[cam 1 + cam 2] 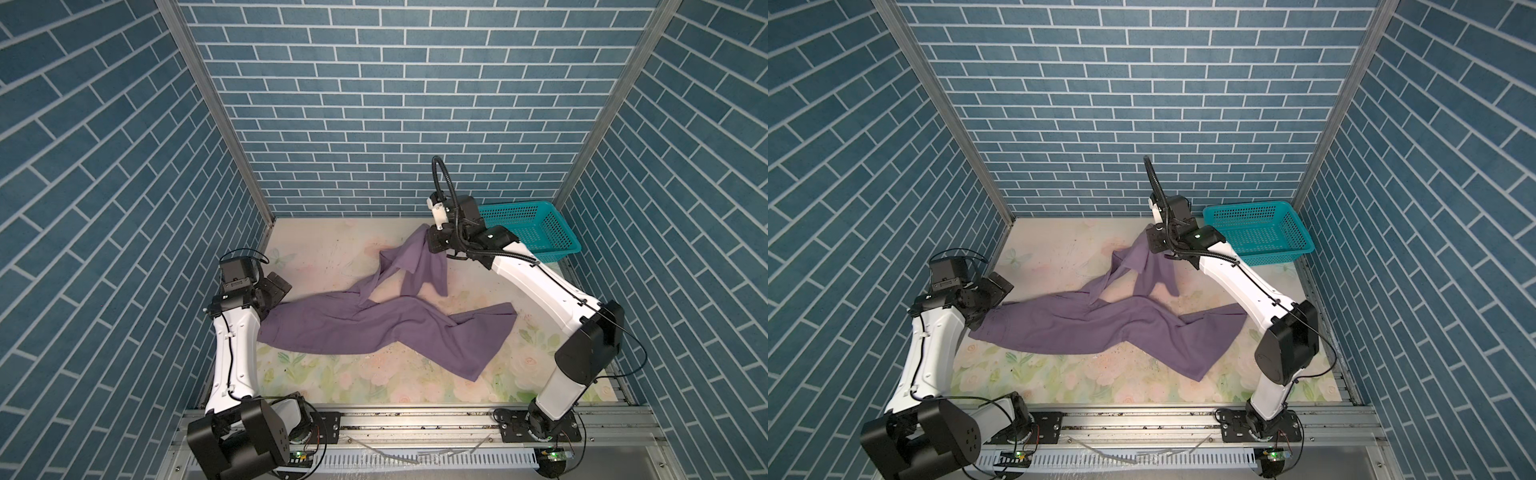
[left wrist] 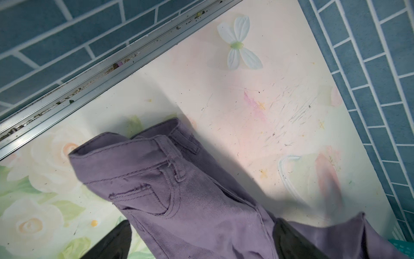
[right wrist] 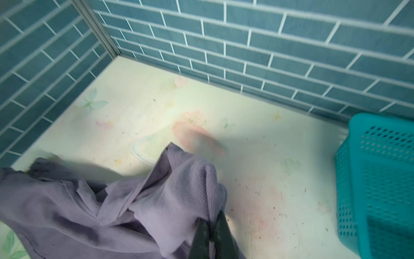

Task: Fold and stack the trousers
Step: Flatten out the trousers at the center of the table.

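The trousers (image 1: 374,326) lie unfolded on the bench (image 1: 332,378), across the middle of the frame in both top views. Their waistband end is at the left, under the left end effector (image 1: 277,287). One leg runs flat to the lower right. The other leg goes up toward the centre of the frame, where the right end effector (image 1: 433,237) holds its end raised above the bench. In the right wrist view its fingers (image 3: 202,237) are pressed together, with the purple cloth pinched between them. The left end effector stands wide. In the left wrist view the waistband part lies between its two dark fingers (image 2: 112,242). They seem not to grip it, though the frame edge cuts them off. The basket (image 1: 530,226) stands to the right of the raised leg, apart from the cloth.
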Controlling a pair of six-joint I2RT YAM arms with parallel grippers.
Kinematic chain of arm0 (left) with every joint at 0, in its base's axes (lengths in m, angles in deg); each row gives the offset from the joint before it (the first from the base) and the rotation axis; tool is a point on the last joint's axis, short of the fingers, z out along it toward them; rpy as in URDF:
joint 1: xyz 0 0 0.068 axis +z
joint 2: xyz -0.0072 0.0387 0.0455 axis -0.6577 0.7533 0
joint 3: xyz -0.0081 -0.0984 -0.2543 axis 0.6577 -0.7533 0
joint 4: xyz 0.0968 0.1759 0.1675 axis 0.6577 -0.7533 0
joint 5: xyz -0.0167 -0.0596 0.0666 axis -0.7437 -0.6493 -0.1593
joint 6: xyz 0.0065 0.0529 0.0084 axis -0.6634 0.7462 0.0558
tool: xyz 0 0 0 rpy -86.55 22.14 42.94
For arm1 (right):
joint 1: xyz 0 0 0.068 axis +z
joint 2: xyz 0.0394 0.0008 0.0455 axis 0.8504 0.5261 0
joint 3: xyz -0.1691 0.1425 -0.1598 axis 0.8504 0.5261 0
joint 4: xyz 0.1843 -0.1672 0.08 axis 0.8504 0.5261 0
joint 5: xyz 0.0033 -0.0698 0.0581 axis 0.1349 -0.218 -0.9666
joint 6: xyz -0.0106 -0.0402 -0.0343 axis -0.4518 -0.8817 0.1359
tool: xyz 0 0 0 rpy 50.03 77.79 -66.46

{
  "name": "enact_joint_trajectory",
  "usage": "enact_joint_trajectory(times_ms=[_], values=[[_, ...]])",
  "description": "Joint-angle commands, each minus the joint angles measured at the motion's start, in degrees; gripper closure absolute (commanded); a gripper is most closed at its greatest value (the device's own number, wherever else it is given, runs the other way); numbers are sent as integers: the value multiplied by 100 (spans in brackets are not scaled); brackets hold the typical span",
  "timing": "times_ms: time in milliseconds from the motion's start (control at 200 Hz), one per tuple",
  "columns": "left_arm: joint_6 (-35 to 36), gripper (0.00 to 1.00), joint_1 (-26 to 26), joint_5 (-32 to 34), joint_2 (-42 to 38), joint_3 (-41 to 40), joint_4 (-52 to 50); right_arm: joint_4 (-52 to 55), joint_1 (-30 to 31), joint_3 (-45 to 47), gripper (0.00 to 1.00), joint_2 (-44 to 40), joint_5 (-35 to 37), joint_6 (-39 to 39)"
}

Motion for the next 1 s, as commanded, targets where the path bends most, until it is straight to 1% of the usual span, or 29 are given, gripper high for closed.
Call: enact_joint_trajectory(times_ms=[0,110,205,305,390,500,520,565,605,610,625,640,665,685,730,760,830,895,945,995], values=[[67,1,21,-80,-12,-141,41,244,-12,-242,100,-390,286,-518],[34,1,21,-216,3,-299,80,146,-13,-101,100,-834,475,-637],[21,1,-6,-295,6,-528,124,86,-11,289,100,-1233,714,-653],[-34,1,-8,-427,23,-861,217,-35,-14,1148,100,-1674,884,-457],[-77,1,-19,-549,29,-1104,339,-25,-9,1962,100,-1954,1068,-124],[-98,1,-56,-547,62,-1163,406,154,-16,2984,100,-2206,1250,375],[-106,1,-68,-553,80,-1151,420,194,-24,3140,94,-2235,1266,464],[-129,1,-119,-555,114,-1102,441,331,-37,3404,76,-2287,1296,661],[-134,1,-195,-532,148,-1034,464,455,-62,3567,54,-2330,1315,838],[-130,1,-207,-525,155,-1026,461,475,-64,3583,53,-2338,1315,860],[-131,1,-248,-494,171,-1003,459,512,-68,3621,43,-2357,1312,906],[-134,1,-295,-456,184,-979,462,544,-82,3653,36,-2375,1321,944],[-118,1,-378,-356,219,-941,450,565,-96,3686,28,-2417,1324,990],[-112,1,-451,-296,253,-902,444,563,-100,3701,24,-2457,1319,1004],[-96,1,-602,-187,331,-863,442,510,-100,3692,19,-2531,1287,991],[-95,1,-683,-162,388,-847,424,436,-101,3638,18,-2549,1225,950],[-205,4,-748,-172,444,-960,448,398,-16,3348,22,-2411,999,728],[-326,7,-746,-186,354,-1175,593,521,212,2954,25,-1998,902,486],[-392,13,-747,-244,247,-1319,719,498,378,2720,26,-1631,716,381],[-424,21,-747,-323,149,-1425,795,331,503,2584,26,-1275,379,351]])
